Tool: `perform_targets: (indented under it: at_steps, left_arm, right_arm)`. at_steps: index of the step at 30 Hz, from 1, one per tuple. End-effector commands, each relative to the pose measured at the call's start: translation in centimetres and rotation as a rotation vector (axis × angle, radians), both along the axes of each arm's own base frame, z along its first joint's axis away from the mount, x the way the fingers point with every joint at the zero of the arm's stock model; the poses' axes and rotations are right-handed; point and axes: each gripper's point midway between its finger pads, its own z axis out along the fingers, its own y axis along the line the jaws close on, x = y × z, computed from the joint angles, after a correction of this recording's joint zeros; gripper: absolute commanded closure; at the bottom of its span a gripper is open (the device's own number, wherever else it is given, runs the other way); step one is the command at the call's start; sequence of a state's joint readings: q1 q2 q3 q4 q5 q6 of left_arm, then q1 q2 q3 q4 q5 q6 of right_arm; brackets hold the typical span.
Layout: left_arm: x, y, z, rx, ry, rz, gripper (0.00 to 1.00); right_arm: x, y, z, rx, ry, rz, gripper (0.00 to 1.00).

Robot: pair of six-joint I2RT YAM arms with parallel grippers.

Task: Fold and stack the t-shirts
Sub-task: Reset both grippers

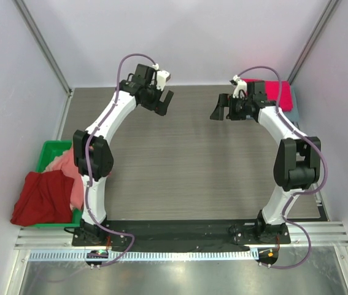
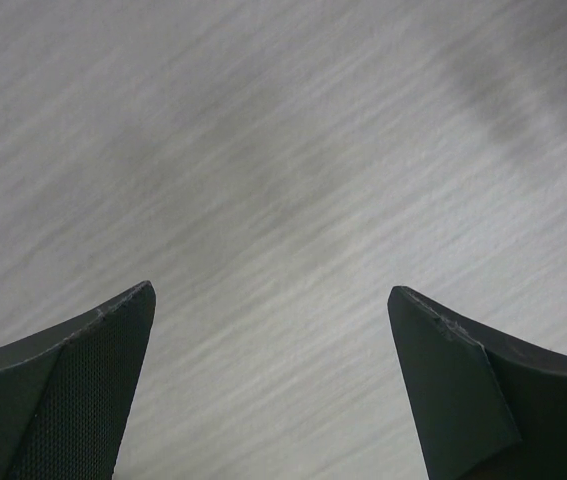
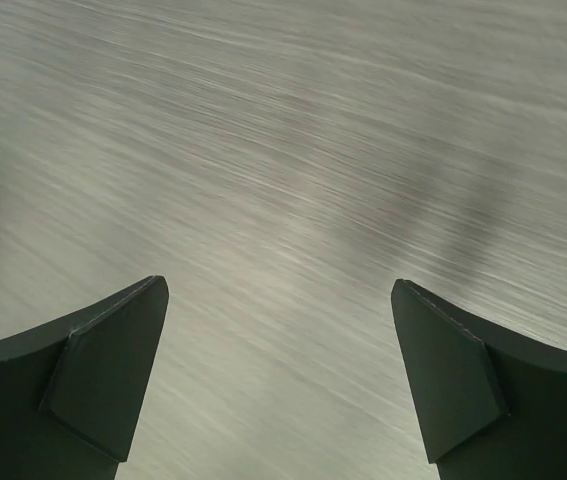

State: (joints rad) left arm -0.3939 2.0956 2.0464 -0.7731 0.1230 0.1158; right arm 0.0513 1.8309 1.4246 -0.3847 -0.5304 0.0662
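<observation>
T-shirts at both ends: the dark red t-shirt [image 1: 38, 200] and salmon pink t-shirt [image 1: 69, 173] spill from the green bin [image 1: 48, 149]. The left gripper [image 1: 163, 103] and right gripper [image 1: 218, 107] hang wide open, empty, above the table [image 1: 180, 166]. Far right, the crimson-pink t-shirt [image 1: 278, 92] lies folded on the blue-grey t-shirt [image 1: 294, 103]. I'd say the next grab should pinch one shirt only

Noted folded t-shirts [image 1: 279, 92] stacked at far right corner of desk [image 1: 186, 166]; loose t-shirts [image 1: 38, 196] heaped in bin [image 1: 51, 148], near left.

Crimson-pink t-shirt [image 1: 277, 92], dark red t-shirt [image 1: 38, 198], green bin [image 1: 51, 146], grey-streaked table [image 1: 186, 163]
</observation>
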Motion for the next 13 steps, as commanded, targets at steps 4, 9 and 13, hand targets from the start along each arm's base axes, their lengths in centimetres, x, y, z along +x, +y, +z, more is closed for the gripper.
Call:
perform_targets:
  at_steps: [4,9,13]
  left_arm:
    - [-4.2,2.1,3.7,-0.039,0.063,0.067,0.0]
    - [-6.1,3.2,5.1,-0.049,0.031,0.088,0.0]
    - [-7.2,3.5,5.4,-0.05,0.058,0.095,0.0]
  right_arm:
    - [-1.0,0.3,8.3,-0.007,-0.169,-0.087,0.0]
    - [-3.1,-0.6,8.5,-0.138,-0.159,-0.134,0.0]
    - [-4.3,-0.8,7.5,-0.253,-0.149,-0.125,0.0]
